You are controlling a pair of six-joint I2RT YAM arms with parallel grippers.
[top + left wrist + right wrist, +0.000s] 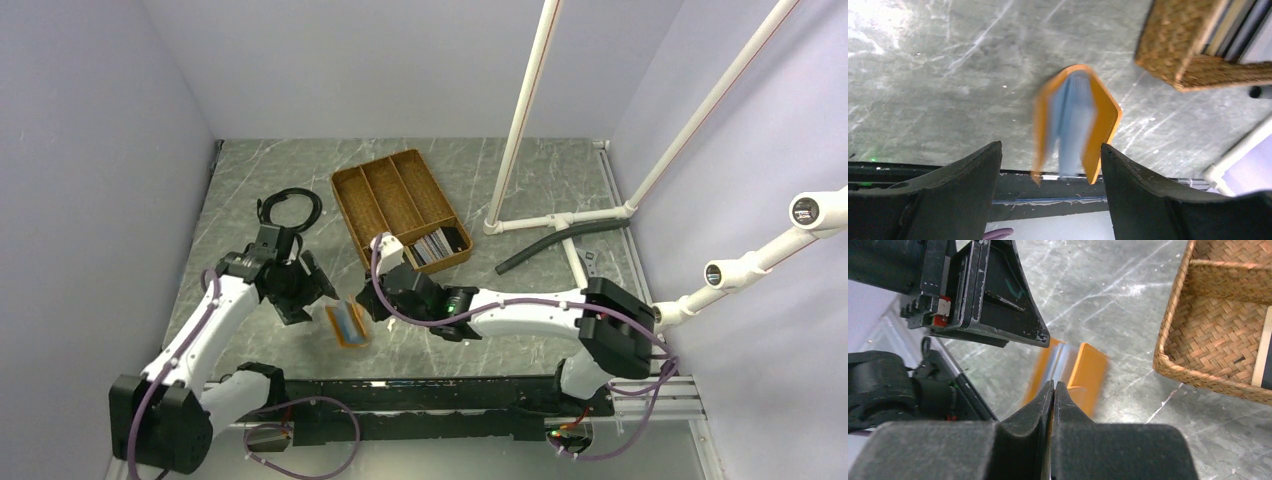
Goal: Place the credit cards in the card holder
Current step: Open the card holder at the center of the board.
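One grey marbled table | pale lilac walls | left fingers wide apart | right fingers pressed together

A grey stone-patterned tabletop with pale veins fills the floor of the scene, and white glare lies on it ahead and to the left of the left gripper. Pale lavender walls close in at the back and on both sides. Just beyond that gripper lies a coiled black cable. Beyond the right gripper sits a brown wicker tray. Farther to its right stands a white pipe frame, a dark hose beside its foot. A black rail runs along the table's near edge.
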